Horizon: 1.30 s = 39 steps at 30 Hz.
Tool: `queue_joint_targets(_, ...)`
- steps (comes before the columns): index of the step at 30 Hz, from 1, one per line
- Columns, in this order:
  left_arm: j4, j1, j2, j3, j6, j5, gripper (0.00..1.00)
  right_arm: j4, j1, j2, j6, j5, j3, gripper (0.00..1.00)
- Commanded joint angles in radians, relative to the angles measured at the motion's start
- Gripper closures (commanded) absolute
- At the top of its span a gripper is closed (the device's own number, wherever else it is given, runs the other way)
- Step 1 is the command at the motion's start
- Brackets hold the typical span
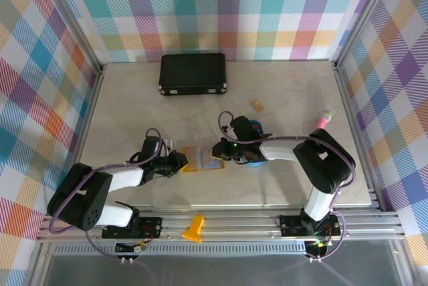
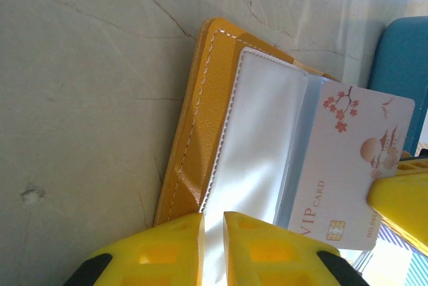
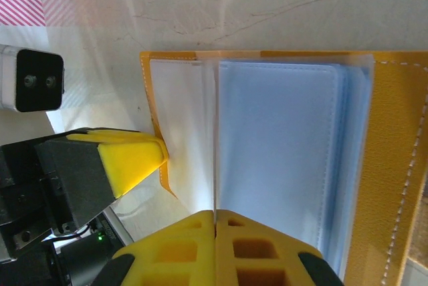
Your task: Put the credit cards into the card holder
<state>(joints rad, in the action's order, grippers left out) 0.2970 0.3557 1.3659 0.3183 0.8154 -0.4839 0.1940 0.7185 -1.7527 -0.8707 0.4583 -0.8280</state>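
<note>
Two robot arms meet over an open yellow card holder point(image 1: 195, 158), which lies flat near the middle of the pale surface point(image 1: 134, 112), toward its near side. The left hand point(image 2: 212, 220) reaches in from the left. Its yellow fingers are drawn almost together on a clear plastic sleeve at the card holder's edge, with the thin sheet running into the narrow slit between them. The right hand point(image 3: 215, 216) comes in from the right with its fingers pressed tight together. In the left wrist view, one of those fingers point(image 2: 401, 199) sits on the outer end of a white card point(image 2: 348, 159) printed with red blossoms and the words "VIP CARD". The card is held up aslant over the inner pockets, its other end over the pale blue sleeve, and whether that end is tucked inside cannot be told. A blue tray point(image 1: 257, 161) sits just to the right of the card holder, partly under the right arm. A black case point(image 1: 192, 73) rests closed at the far edge of the surface, well apart from both hands.
</note>
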Motion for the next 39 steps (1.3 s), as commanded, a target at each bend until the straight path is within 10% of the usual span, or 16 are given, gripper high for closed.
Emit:
queue_joint_targets(1, -0.069, 0.008, 0.029, -0.024, -0.011, 0.057, 0.83, 0.026, -0.003, -0.025, 0.016, 0.026, 0.002, 1.00)
queue_joint_targets(39, -0.067, 0.008, 0.032, -0.024, -0.007, 0.057, 0.84, 0.081, 0.044, -0.082, 0.000, 0.046, 0.032, 1.00)
